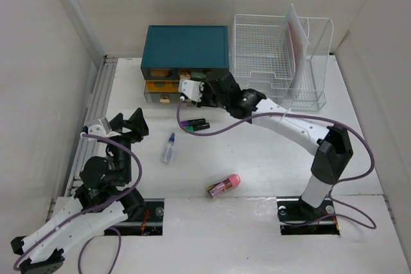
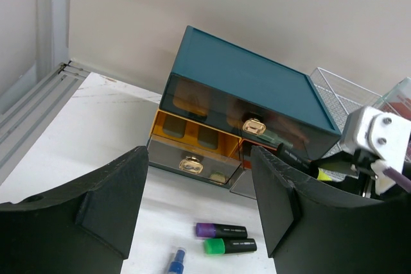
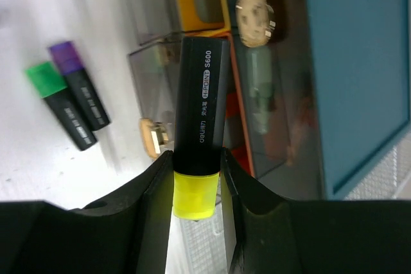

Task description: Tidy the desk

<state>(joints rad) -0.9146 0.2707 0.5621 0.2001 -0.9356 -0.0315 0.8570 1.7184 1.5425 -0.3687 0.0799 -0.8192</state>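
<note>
The white desk (image 1: 257, 158) carries a teal drawer box (image 1: 186, 46) at the back. My right gripper (image 1: 196, 89) is shut on a black highlighter with a yellow cap (image 3: 202, 94) and holds it in front of the box's drawers, over a smoky lower drawer (image 3: 154, 75) that stands pulled out. The highlighter also shows in the left wrist view (image 2: 298, 162). A purple-capped highlighter (image 1: 194, 122) and a green-capped one (image 1: 198, 128) lie side by side on the desk just in front. My left gripper (image 1: 128, 126) is open and empty at the left, its jaws wide apart (image 2: 199, 178).
A small blue-topped spray bottle (image 1: 169, 148) lies mid-left. A pink-capped tube (image 1: 223, 186) lies near the front centre. A white wire rack (image 1: 276, 56) holding a flat sleeve stands at the back right. Walls close in on both sides.
</note>
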